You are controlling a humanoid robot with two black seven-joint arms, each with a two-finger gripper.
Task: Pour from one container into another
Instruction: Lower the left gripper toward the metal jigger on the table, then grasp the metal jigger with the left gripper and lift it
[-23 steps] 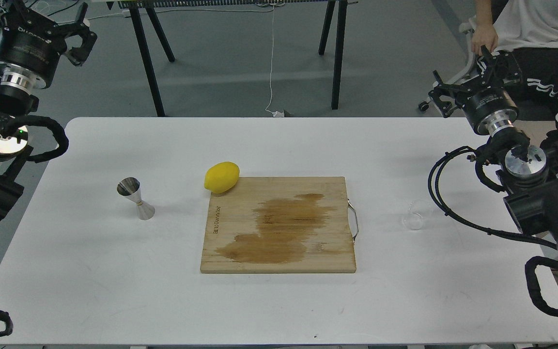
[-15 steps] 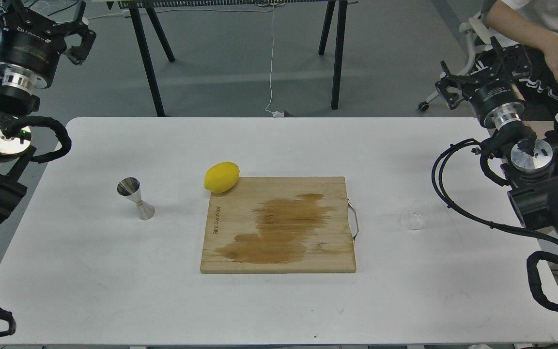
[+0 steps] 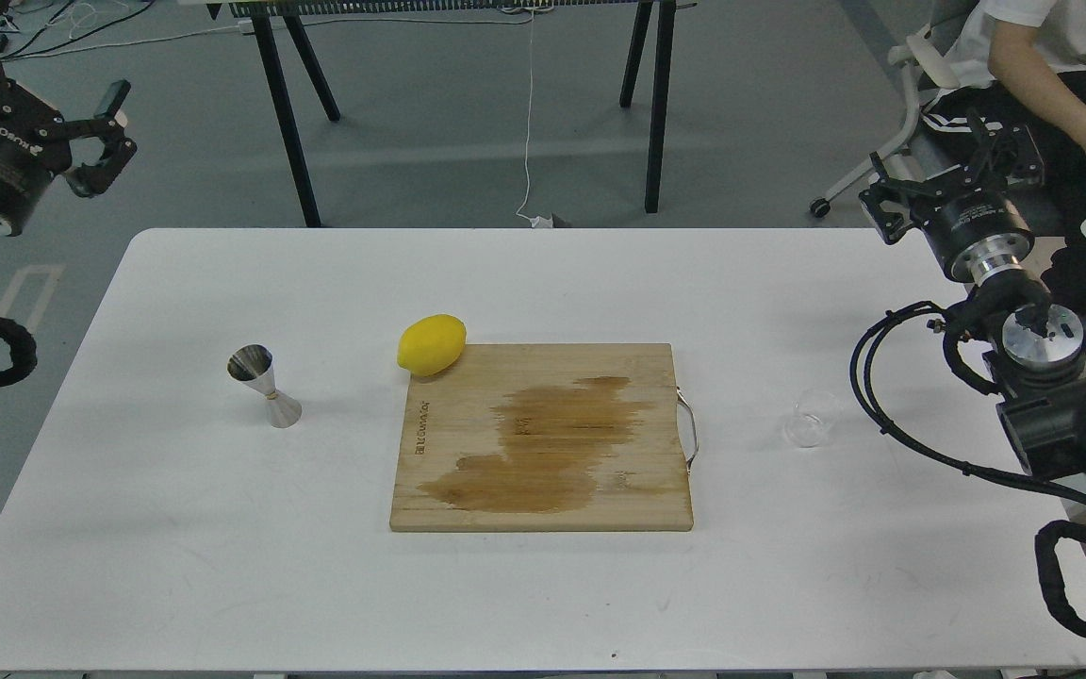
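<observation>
The seated person [image 3: 1061, 85] is cut off by the frame edge; the glass cup's [image 3: 812, 418] contents are indiscernible.

A lemon [image 3: 431, 345] touches the stained cutting board's [image 3: 543, 438] far-left corner.

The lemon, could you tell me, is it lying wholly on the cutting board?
No, the lemon sits at the cutting board's far left corner, mostly over the white table.

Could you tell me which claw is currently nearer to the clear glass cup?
Right. The right claw is nearer the glass cup; the left claw is far across the table.
</observation>
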